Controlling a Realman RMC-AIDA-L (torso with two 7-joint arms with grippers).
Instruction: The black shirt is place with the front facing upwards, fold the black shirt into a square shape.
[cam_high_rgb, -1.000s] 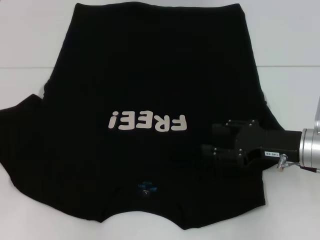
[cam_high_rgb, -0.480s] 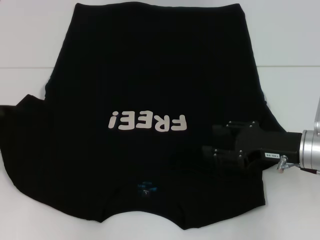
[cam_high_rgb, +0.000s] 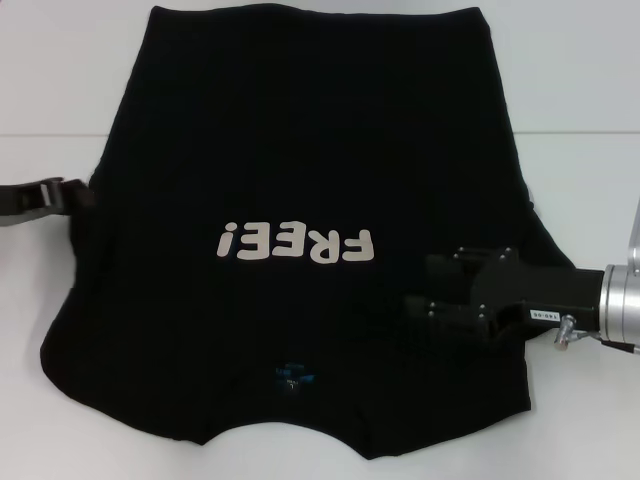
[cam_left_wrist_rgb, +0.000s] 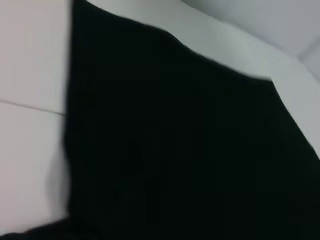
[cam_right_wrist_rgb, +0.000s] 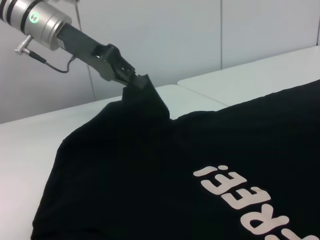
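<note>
black shirt (cam_high_rgb: 300, 150) spread front-up on white table (cam_high_rgb: 580, 80) | left gripper (cam_high_rgb: 78, 195) at 9 o'clock, clamped on lifted sleeve | right gripper (cam_high_rgb: 420, 290) at 4 o'clock above cloth, finger spacing unclear

The shirt (cam_high_rgb: 300, 160) is plain black with white "FREE!" lettering (cam_high_rgb: 296, 243) on the chest and a small blue label (cam_high_rgb: 292, 377) at the neck. It lies on a white table (cam_high_rgb: 580, 80). Both the left gripper (cam_high_rgb: 70, 195) and the right gripper (cam_high_rgb: 420, 285) are black, and the right wrist (cam_high_rgb: 620, 305) is silver.
</note>
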